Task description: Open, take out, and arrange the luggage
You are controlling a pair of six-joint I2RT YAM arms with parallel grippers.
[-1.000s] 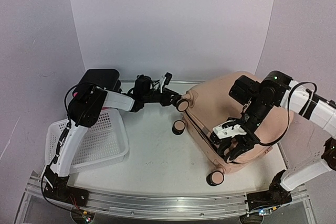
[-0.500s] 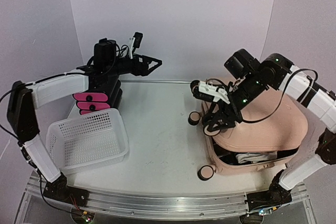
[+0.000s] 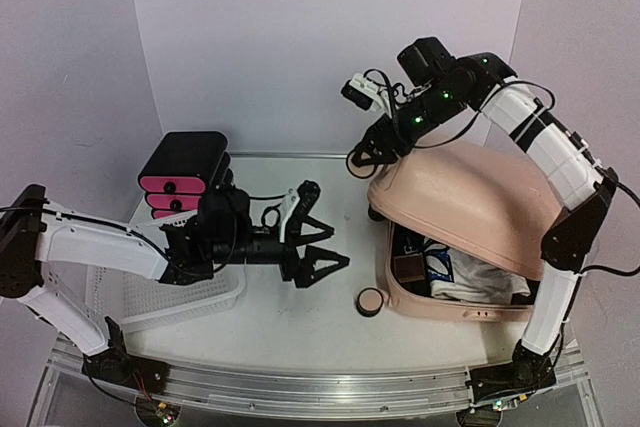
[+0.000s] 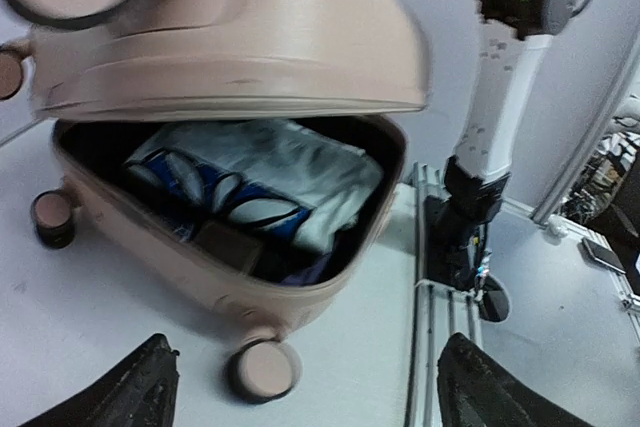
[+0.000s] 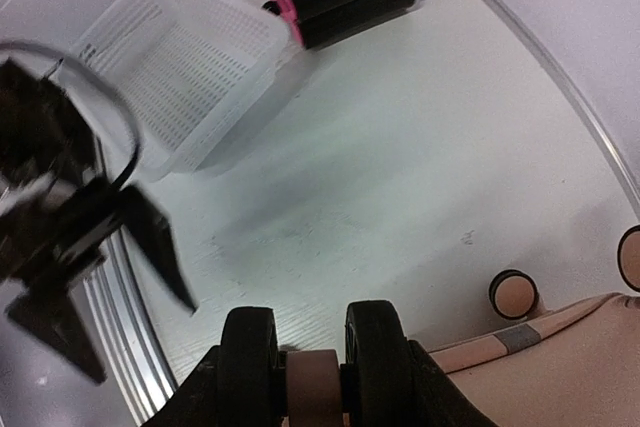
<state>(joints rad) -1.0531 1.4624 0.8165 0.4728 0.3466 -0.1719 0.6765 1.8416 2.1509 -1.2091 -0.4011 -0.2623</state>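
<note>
The peach-pink luggage (image 3: 470,197) lies at the right of the table with its lid raised. White and blue clothes (image 3: 455,272) show in the lower shell. My right gripper (image 3: 360,159) is shut on a wheel (image 5: 313,382) at the lid's far-left corner and holds the lid up. In the right wrist view the fingers (image 5: 248,357) press that wheel from both sides. My left gripper (image 3: 320,262) hovers over the table's middle, open and empty, pointing at the luggage's open side (image 4: 230,17). Folded clothes (image 4: 250,182) and a lower wheel (image 4: 265,367) lie ahead of its spread fingers (image 4: 140,397).
A white mesh basket (image 3: 130,297) sits at the left, partly under my left arm. A black-and-pink drawer box (image 3: 180,172) stands behind it. An aluminium rail (image 3: 300,387) runs along the near edge. A lower luggage wheel (image 3: 371,301) rests on the table.
My left gripper let go of a luggage wheel, swung by the drawer box, and ended higher, open over mid-table. My right gripper lifted the lid higher.
</note>
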